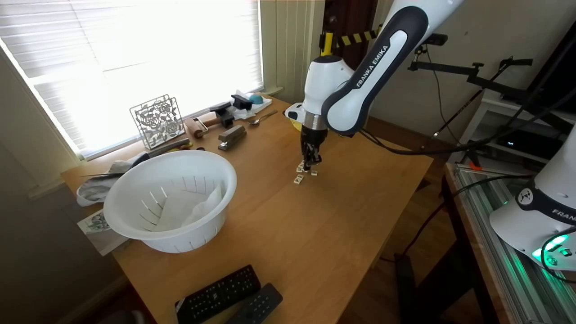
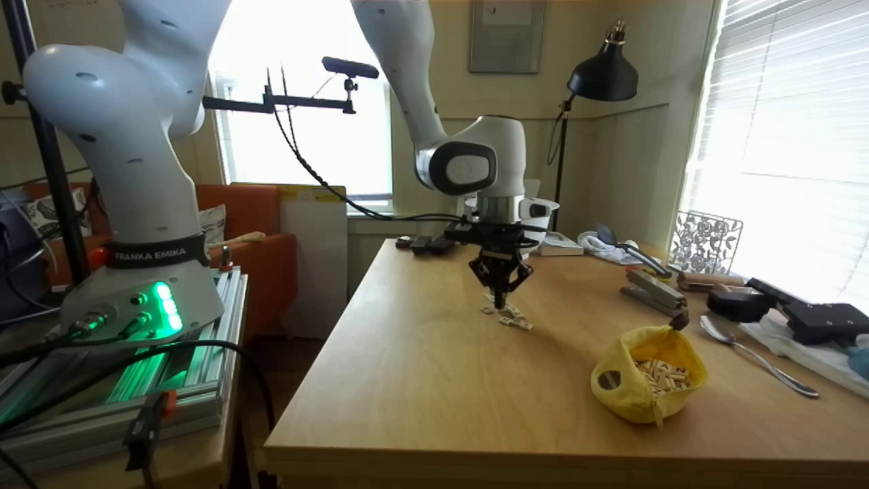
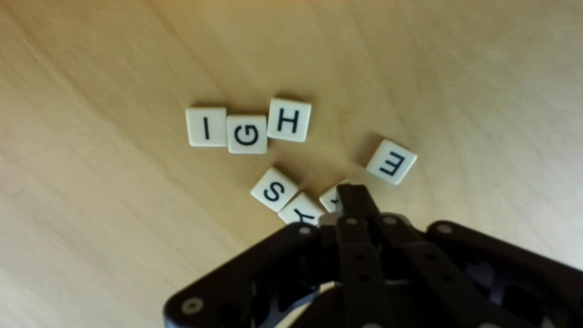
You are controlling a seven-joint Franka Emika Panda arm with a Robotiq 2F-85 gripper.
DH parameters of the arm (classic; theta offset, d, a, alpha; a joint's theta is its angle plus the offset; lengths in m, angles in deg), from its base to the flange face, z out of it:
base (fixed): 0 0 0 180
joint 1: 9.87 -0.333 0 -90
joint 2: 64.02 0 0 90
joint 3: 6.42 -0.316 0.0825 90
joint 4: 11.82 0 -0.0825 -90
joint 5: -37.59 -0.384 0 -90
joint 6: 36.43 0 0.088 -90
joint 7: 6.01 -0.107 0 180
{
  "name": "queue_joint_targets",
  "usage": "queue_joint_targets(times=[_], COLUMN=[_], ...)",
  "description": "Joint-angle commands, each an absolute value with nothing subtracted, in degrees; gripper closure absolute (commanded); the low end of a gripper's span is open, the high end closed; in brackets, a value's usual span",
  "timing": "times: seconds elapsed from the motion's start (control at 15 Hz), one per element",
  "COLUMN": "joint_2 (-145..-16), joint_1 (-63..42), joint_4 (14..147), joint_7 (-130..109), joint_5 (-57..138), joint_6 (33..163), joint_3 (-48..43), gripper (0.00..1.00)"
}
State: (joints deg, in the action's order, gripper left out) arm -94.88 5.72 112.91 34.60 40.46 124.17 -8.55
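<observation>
The gripper (image 3: 360,200) hides perhaps most of one tile (image 3: 330,199)

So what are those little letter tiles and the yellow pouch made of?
Letter tiles: probably plastic, smooth satin finish; they're evenly off-white, with no wood grain visible. Yellow pouch: likely matte cloth, going by its soft, slumped sides and lack of shine; cotton or synthetic, I can't tell.
</observation>
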Motion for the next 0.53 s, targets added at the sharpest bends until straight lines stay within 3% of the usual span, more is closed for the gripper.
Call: queue_joint_targets(times=[0.0,0.47], joint_2=[-96.91,-96.46], joint_1=[4.51,3.07], joint_4=[112.06,112.65], joint_7=[27.28,16.16], joint_5=[39.87,40.28], joint_6=[124.25,125.11], joint_3=[-8.17,-7.61], gripper=[1.00,1.00])
